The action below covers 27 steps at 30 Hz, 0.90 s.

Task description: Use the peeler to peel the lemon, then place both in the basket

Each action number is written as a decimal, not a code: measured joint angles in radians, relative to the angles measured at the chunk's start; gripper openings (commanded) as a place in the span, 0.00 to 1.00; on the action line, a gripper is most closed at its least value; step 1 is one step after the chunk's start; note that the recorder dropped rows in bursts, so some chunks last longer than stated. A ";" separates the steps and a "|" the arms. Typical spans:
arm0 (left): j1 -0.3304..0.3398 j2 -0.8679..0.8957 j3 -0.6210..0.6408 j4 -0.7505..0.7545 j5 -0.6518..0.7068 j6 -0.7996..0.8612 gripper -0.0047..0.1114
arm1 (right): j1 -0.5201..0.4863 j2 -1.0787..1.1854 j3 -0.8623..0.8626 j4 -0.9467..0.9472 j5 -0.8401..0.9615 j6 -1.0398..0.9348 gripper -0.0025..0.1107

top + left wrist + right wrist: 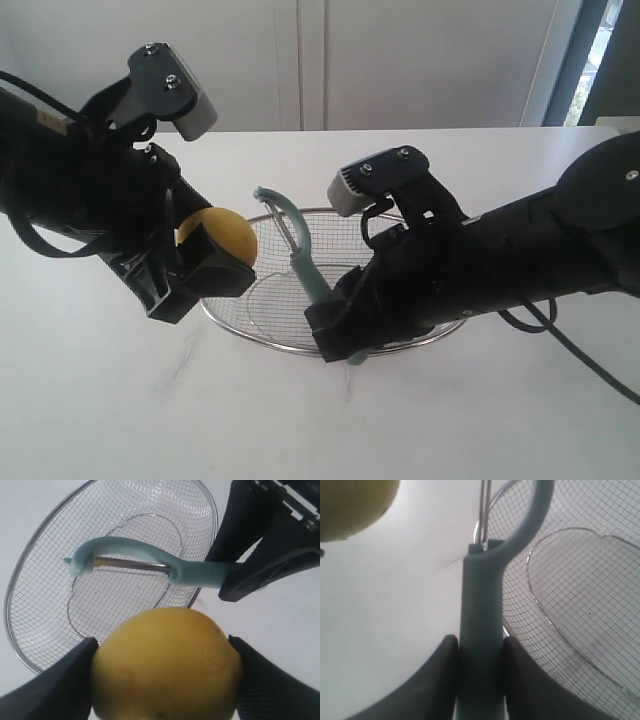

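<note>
Black left arm (70, 190) and right arm (530, 250) reach inward. The left gripper (208, 258) is clamped on the lemon (232, 238); the right gripper (338, 318), angled low, pinches the peeler (303, 270) handle, blade end up

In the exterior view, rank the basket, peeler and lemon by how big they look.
1. basket, clearly largest
2. peeler, longer than the fruit, though its handle end is hidden
3. lemon, smallest, also partly hidden

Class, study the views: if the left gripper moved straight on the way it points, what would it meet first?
Probably the peeler, whose blade head crosses just ahead of the lemon in the left gripper; the basket lies beyond. Depth is uncertain.
</note>
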 measured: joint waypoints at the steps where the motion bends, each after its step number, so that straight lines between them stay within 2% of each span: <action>1: 0.000 0.000 0.000 0.000 0.000 0.000 0.04 | 0.006 0.000 0.000 0.009 -0.002 -0.009 0.02; 8: 0.000 0.000 0.000 0.000 -0.002 0.000 0.04 | 0.047 0.000 0.000 0.038 -0.039 -0.018 0.02; 27: 0.000 0.000 0.000 0.000 -0.004 0.000 0.04 | 0.049 0.000 0.000 0.110 0.003 -0.059 0.02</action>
